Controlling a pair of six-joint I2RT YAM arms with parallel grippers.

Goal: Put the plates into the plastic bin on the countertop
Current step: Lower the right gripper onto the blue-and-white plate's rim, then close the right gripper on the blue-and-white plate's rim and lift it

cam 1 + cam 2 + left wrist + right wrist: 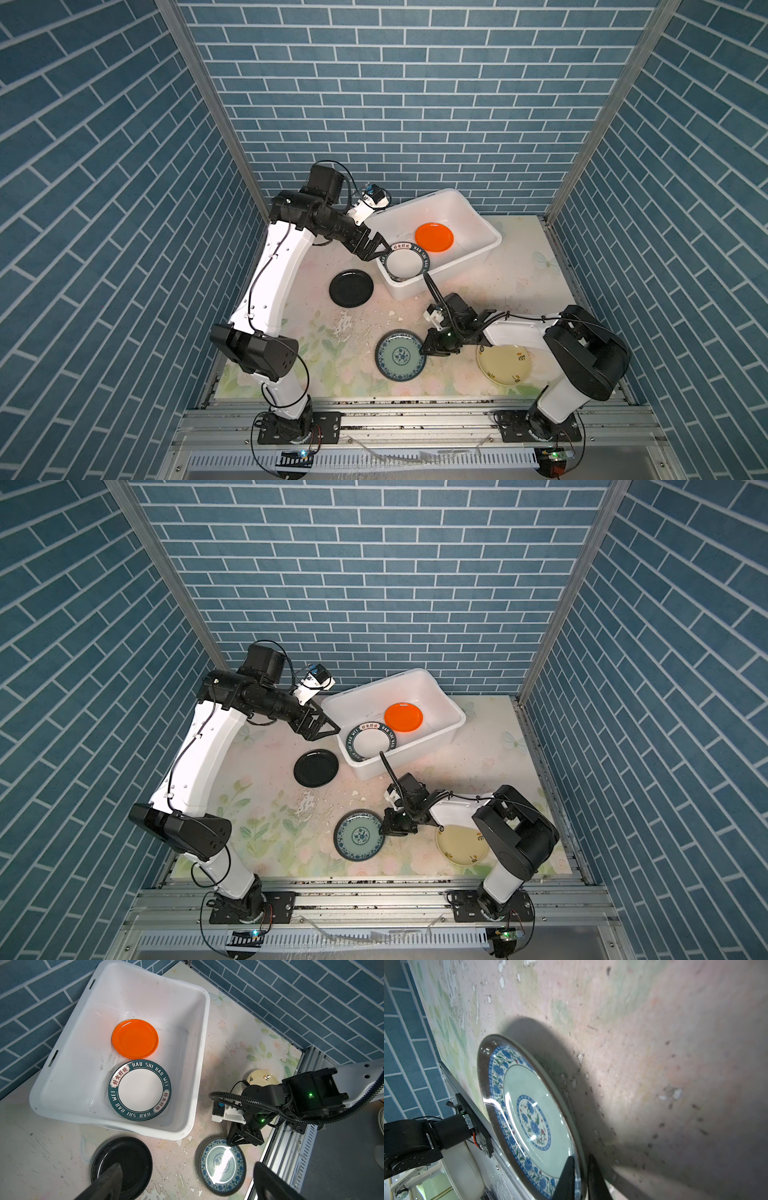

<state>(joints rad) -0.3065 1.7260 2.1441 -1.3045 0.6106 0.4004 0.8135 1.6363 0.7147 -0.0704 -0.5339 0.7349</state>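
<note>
The white plastic bin (pixel 451 208) stands at the back of the countertop (pixel 498 286). In it lie an orange plate (pixel 434 237) and a white plate with a dark lettered rim (pixel 405 262). A black plate (pixel 351 288), a teal patterned plate (pixel 400 355) and a cream-yellow plate (pixel 503 365) lie on the countertop. My left gripper (pixel 379 254) hangs open and empty at the bin's left corner. My right gripper (pixel 580 1180) is nearly shut around the teal plate's right rim (pixel 529 1118), one finger inside the rim and one outside.
Blue brick walls close in the back and both sides. A grey metal rail (pixel 415 419) runs along the front edge and carries both arm bases. The right arm's forearm covers part of the cream-yellow plate. The countertop is chipped between the black and teal plates.
</note>
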